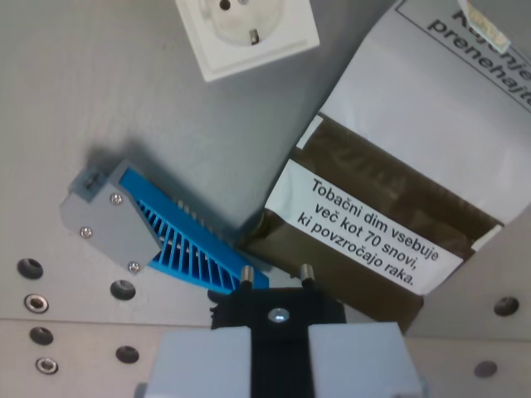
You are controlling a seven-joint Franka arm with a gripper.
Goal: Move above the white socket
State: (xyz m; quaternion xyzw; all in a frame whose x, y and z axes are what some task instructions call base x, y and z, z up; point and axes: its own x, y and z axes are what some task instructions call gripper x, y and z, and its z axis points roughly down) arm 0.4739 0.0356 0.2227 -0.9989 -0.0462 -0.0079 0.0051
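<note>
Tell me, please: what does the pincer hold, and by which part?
The pincer holds a black plug by its rear body; its two pins point forward, free.

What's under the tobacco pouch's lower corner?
The blue comb-like part runs up to the pouch there; whether it continues underneath is hidden. The black plug covers the pouch's lower edge.

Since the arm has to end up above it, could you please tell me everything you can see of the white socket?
The white socket sits at the top edge of the wrist view, left of centre, cut off by the frame. It looks like glossy white plastic: a square faceplate, rotated somewhat, with a round recess showing one pin hole and a metal earth clip. It lies flat on the grey table, apart from the cigarette pack and the blue part. The gripper, holding a black plug, is well below it in the view.
</note>
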